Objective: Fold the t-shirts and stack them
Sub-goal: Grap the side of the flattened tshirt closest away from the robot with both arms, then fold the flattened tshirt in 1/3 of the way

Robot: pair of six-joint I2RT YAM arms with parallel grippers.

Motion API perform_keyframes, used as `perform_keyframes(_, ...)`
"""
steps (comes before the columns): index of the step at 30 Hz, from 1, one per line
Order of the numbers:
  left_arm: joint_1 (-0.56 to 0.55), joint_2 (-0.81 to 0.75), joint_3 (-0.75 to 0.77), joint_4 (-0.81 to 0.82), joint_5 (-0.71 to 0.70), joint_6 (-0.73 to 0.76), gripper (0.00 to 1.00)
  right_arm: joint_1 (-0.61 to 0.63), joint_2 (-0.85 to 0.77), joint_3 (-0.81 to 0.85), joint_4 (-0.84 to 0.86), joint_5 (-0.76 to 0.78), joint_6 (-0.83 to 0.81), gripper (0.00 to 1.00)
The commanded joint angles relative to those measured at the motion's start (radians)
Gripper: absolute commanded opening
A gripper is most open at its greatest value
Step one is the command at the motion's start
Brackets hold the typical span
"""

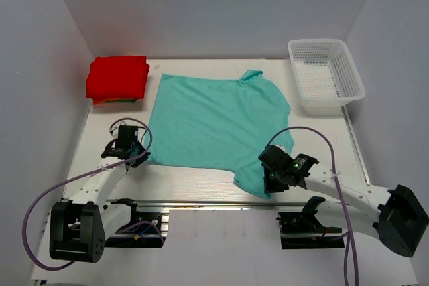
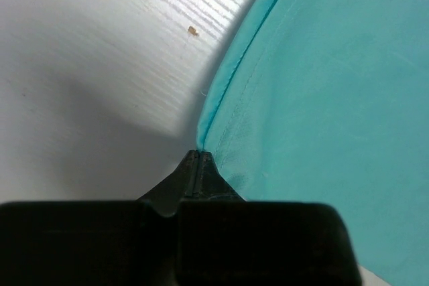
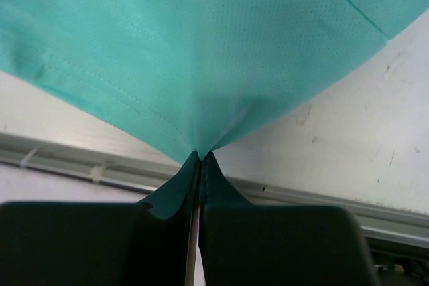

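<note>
A teal t-shirt (image 1: 214, 122) lies spread flat across the middle of the table. My left gripper (image 1: 139, 154) is shut on the teal t-shirt at its near-left hem corner; in the left wrist view the gripper (image 2: 200, 154) pinches the cloth edge (image 2: 221, 98). At the shirt's near-right corner my right gripper (image 1: 269, 180) is shut on the cloth too, and the right wrist view shows the fabric (image 3: 201, 51) gathered into a point between the closed jaws of that gripper (image 3: 201, 154). A folded red t-shirt (image 1: 117, 77) rests at the back left, over a thin orange and green edge.
A white mesh basket (image 1: 326, 75) stands at the back right. A metal rail (image 1: 221, 205) runs along the table's near edge, just behind the arm bases. White walls close in the table on the left, back and right.
</note>
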Motion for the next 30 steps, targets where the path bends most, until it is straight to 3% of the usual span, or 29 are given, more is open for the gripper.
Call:
perform_keyframes(1,0.004,-0.044,0.03,-0.067,0.01,-0.002,0.0,0.007,-0.086,0.008,-0.108,-0.045,0.035,0.0)
perform_keyframes(8,0.004,-0.133,0.061,-0.18,-0.035,-0.054,0.0,0.006,-0.136,0.007,-0.093,-0.111,0.002,0.0)
perform_keyframes(11,0.004,-0.145,0.037,-0.141,-0.003,-0.054,0.0,0.003,-0.115,0.014,-0.066,-0.102,-0.024,0.0)
perform_keyframes(17,0.004,-0.108,0.043,0.045,0.135,-0.028,0.0,-0.006,-0.077,0.088,0.026,0.086,0.011,0.0)
perform_keyframes(25,0.004,0.076,0.168,0.122,0.129,-0.038,0.0,-0.069,-0.048,0.174,0.043,0.36,0.018,0.0)
perform_keyframes(30,0.004,0.224,0.305,0.122,0.09,-0.048,0.0,-0.129,0.043,0.26,0.109,0.391,-0.05,0.0)
